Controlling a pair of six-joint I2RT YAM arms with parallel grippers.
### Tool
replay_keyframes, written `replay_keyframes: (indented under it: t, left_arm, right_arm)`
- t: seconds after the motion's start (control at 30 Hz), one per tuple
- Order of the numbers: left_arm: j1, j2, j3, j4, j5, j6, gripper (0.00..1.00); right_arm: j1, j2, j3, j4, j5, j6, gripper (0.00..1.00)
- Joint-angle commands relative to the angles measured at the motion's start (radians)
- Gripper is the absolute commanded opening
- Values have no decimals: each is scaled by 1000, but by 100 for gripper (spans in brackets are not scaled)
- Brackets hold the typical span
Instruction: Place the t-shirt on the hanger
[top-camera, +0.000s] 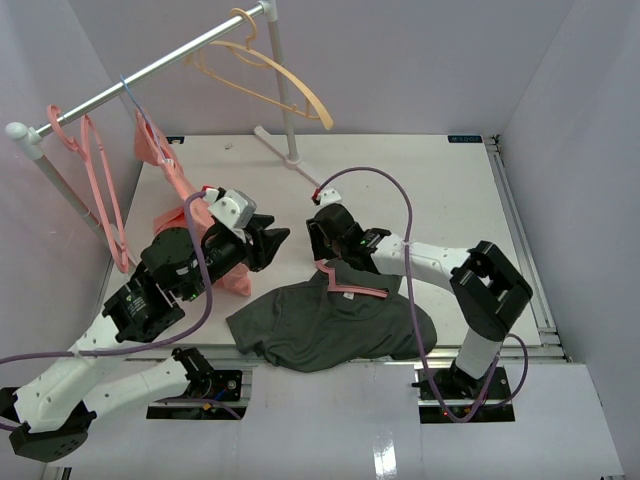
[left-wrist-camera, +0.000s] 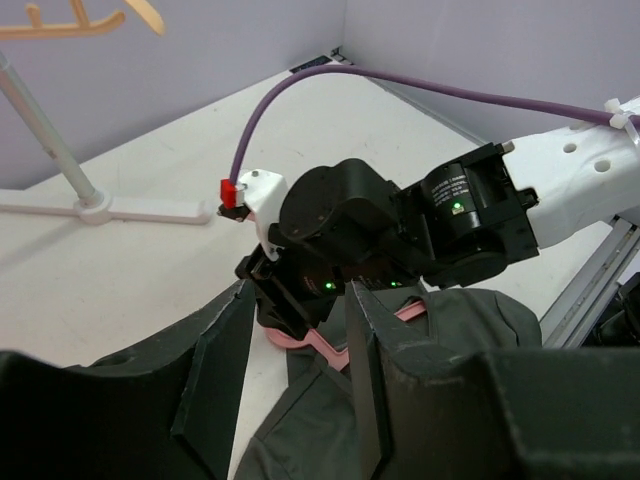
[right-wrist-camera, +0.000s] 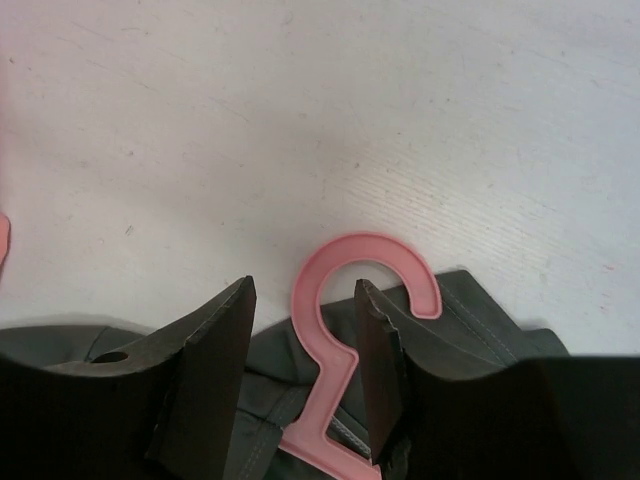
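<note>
T-shirt (top-camera: 320, 330): lying crumpled at the centre of the worktop's (top-camera: 440, 190) near edge.
Hanger (right-wrist-camera: 365, 247): lying across its collar.
Right gripper (right-wrist-camera: 305, 360): straddling the hook's stem, jaws partly apart, not clamping.
Left gripper (left-wrist-camera: 295, 380): hovering alongside, jaws apart, holding nothing.

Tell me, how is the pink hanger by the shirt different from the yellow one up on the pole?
The pink hanger lies flat on the dark t-shirt on the table; the yellow hanger hangs from the metal pole. The right gripper straddles the pink hanger's neck; nothing touches the yellow hanger. Both have a curved hook and sloping shoulders.
</note>
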Motion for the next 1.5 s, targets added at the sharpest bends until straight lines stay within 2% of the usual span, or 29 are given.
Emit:
replay_keyframes:
  t: [0.0, 0.43, 0.87, 1.0, 1.13, 1.33, 1.47]
  left_arm:
    - [3, 6, -23, -23, -20, -12, 53]
    - [1, -33, -54, -26, -22, -10, 57]
    - [1, -33, -57, -27, -21, -10, 57]
    - [1, -34, -44, -28, -12, -18, 57]
    - [1, -35, -28, -31, 8, -29, 57]
    - [2, -43, -25, -33, 20, -38, 57]
    - [1, -21, -26, -41, 48, -50, 58]
  right_arm:
    - [30, 96, 91, -51, 45, 37, 52]
    - [79, 241, 217, -233, 207, 126, 54]
    - [73, 307, 253, -230, 175, 131, 51]
    - [67, 308, 230, -222, 154, 147, 38]
    - [64, 280, 199, -219, 165, 149, 10]
    - [64, 165, 141, -231, 232, 114, 8]
    - [65, 1, 77, -231, 307, 96, 8]
